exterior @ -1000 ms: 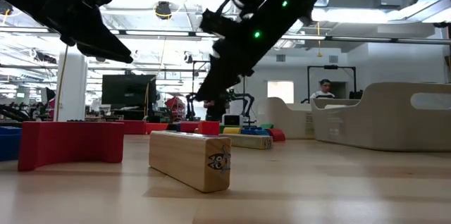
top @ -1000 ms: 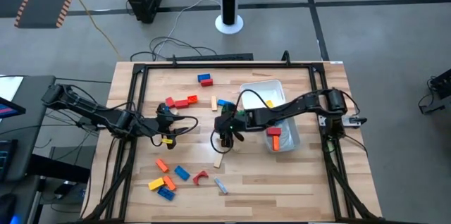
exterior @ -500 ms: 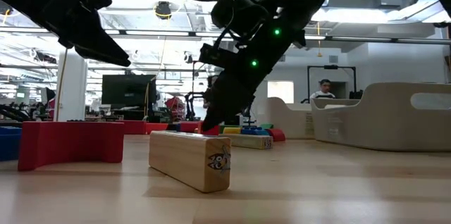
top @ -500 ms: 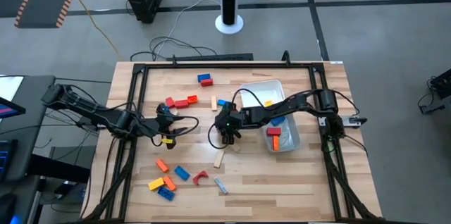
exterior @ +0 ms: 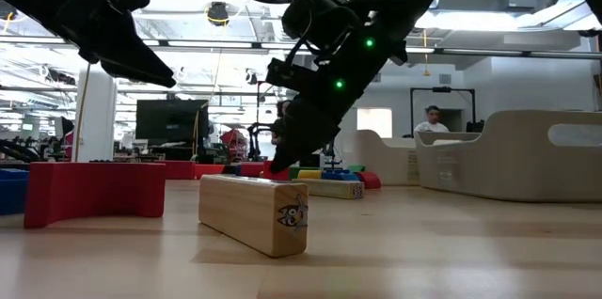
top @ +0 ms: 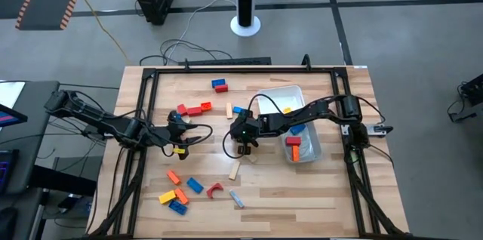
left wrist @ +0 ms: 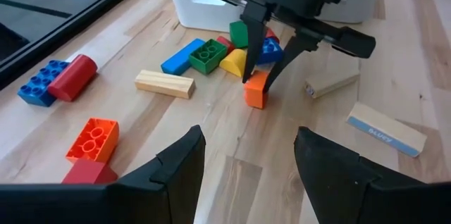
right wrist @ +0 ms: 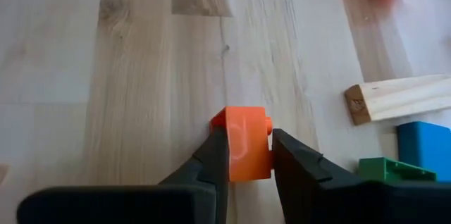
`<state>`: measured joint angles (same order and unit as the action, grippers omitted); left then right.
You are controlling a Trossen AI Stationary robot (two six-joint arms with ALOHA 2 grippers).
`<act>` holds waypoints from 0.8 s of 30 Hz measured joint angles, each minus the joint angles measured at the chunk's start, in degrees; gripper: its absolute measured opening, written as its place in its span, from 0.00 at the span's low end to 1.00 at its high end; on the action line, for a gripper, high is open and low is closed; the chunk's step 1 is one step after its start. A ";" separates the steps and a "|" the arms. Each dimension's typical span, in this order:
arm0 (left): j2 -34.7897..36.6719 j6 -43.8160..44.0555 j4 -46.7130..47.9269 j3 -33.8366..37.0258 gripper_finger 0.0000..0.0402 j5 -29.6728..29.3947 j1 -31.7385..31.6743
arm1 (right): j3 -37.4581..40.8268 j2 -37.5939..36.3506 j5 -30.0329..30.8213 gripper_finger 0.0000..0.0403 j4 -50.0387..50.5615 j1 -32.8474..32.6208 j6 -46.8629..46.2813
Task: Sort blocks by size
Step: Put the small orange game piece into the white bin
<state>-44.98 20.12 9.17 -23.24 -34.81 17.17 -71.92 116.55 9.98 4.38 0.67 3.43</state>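
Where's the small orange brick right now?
The small orange plastic brick sits on the wooden table mid-table in the high view, pinched in the right claw, just left of the white plastic tub.

You see the wooden table point(top: 196, 130) evenly and brightly lit from overhead, with only soft, short shadows under the arms. Looking level across the tabletop, ceiling lights point(exterior: 218, 9) in the room behind glare strongly, so both arms read as dark silhouettes against them. The nearest tan block point(exterior: 254, 212) is sharp; the room behind it is softer. At the right wrist, the orange block point(right wrist: 248, 153) is crisp, and the dark fingers point(right wrist: 211, 162) at the picture's edge are blurred. At the left wrist, the near fingers point(left wrist: 180, 168) are likewise soft, and light reflects off the wood.
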 joint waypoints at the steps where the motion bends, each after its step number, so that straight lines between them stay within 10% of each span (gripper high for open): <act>1: 0.01 -0.28 -0.02 0.00 0.52 0.00 0.00 | 0.00 -0.01 0.04 0.27 0.00 0.00 -0.23; 11: 0.01 -0.46 0.45 0.00 0.52 -0.02 0.00 | 0.07 -7.30 5.57 0.30 8.58 -1.16 -2.08; 24: 0.01 4.69 0.46 0.00 0.52 1.62 0.02 | 6.27 -21.12 33.88 0.35 26.10 -2.50 -19.90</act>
<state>-44.97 24.81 9.63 -23.24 -33.19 17.19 -65.65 95.43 43.85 30.48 -1.83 -16.47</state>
